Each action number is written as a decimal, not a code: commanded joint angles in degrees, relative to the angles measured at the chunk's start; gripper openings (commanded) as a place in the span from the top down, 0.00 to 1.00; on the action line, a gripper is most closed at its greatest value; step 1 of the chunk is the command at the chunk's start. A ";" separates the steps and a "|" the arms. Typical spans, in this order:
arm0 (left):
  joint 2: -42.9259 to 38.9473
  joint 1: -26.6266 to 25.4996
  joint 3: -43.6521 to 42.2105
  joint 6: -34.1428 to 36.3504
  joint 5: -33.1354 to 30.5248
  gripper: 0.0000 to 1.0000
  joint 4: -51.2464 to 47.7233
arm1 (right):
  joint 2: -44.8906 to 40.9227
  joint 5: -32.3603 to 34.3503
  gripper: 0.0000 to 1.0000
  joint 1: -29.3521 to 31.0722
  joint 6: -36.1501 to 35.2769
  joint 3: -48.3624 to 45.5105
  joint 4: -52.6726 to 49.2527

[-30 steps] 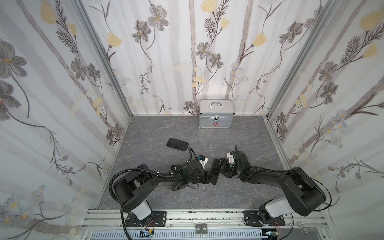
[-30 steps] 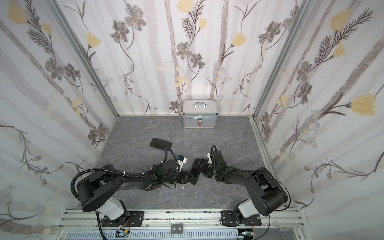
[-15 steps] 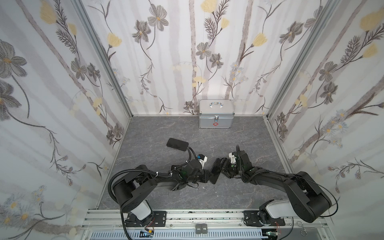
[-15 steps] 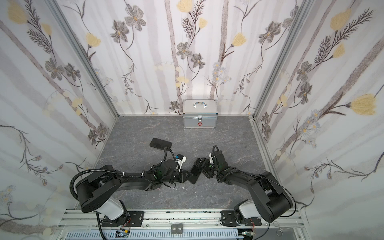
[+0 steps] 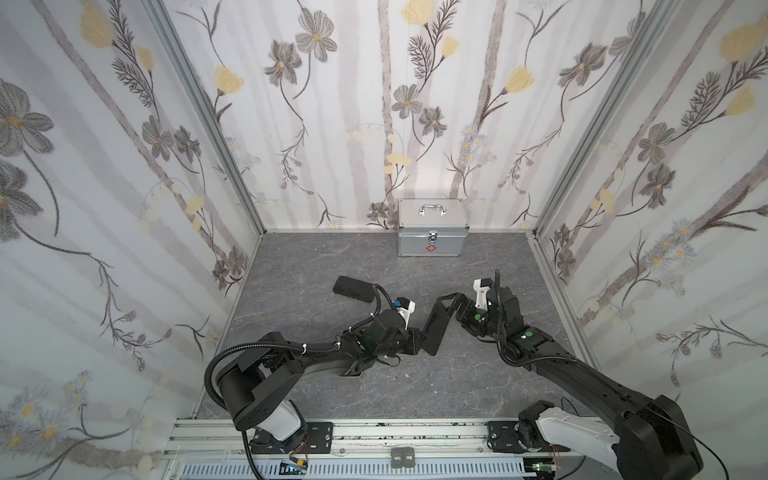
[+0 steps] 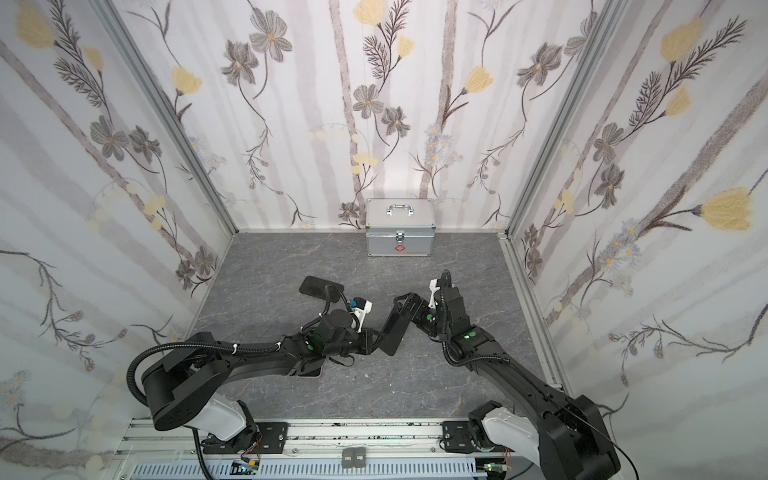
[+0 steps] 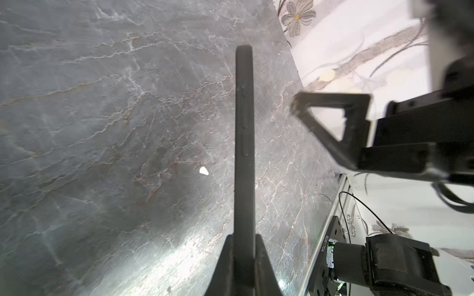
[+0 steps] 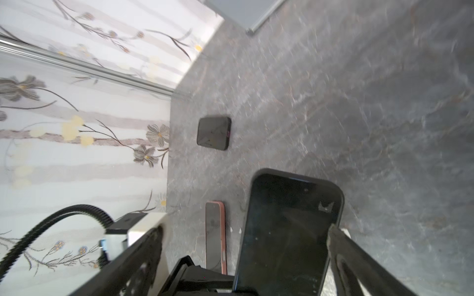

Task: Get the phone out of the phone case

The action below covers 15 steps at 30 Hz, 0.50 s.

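right gripper (image 5: 459, 311) just let go: jaws spread wide, backed off the black rim-edged phone case (image 5: 436, 328); left gripper (image 5: 417, 340) tightened, jaws pinching one end alone, case tilted over the grey marbled counter (image 5: 291, 316) in front of the latched silver metal box (image 5: 432, 232). glossy black phone (image 8: 287, 225) looks still seated inside; extraction pending.

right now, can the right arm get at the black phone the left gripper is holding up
Probably yes: the right gripper is open at the upper end of the black phone, which sits between its fingers in the right wrist view. The left gripper clamps only the lower end.
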 commanded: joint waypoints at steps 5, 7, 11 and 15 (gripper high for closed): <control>-0.86 0.29 9.73 5.03 -7.28 1.00 -13.46 | -8.19 11.94 0.02 -0.33 -10.87 -0.03 2.33; -1.35 0.37 10.15 4.71 -8.97 1.00 -13.50 | -9.68 13.19 0.03 -0.34 -15.14 -0.51 4.64; -1.82 0.29 10.17 7.05 -11.58 1.00 -13.18 | -11.57 12.34 0.02 -0.65 -23.60 2.69 1.81; -3.74 0.38 8.91 8.87 -12.54 1.00 -12.62 | -11.73 5.86 0.03 -0.67 -33.21 6.84 -1.79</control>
